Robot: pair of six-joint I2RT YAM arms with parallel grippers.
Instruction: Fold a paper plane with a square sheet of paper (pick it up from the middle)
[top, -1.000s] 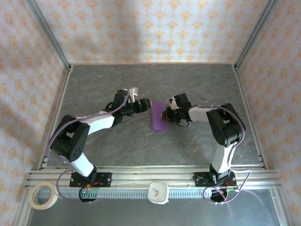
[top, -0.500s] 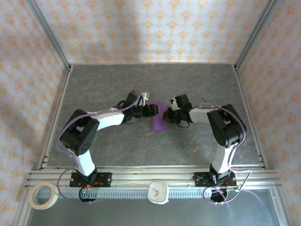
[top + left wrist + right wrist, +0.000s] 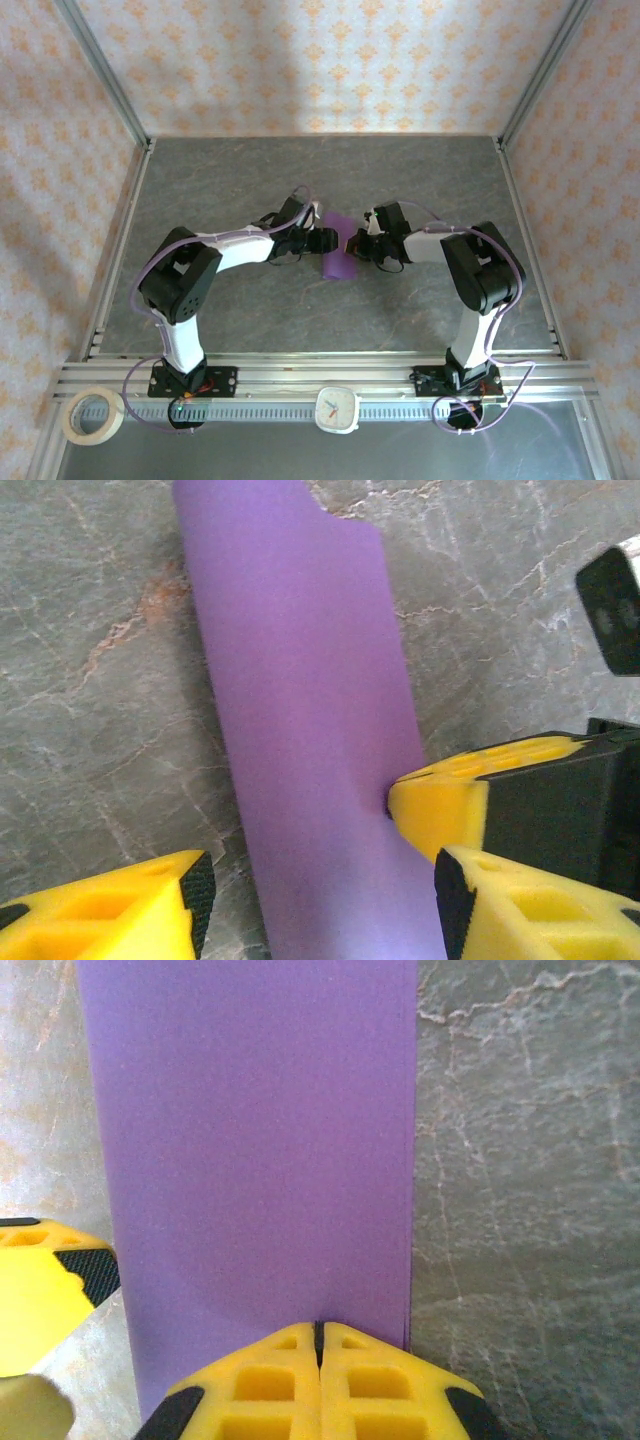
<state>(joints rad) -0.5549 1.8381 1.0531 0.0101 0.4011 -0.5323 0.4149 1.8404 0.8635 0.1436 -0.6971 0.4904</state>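
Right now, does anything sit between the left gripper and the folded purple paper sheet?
Nothing visible does. The left gripper stands open astride the folded purple paper sheet; the right gripper, shut, touches the sheet's opposite edge, not in the way.

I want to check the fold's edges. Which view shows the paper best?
Right wrist: the paper is close and sharp, both long edges straight and clear. Left wrist shows the paper with one notched end, blurring nearer the camera. Top shows the paper small, its edges hard to judge.
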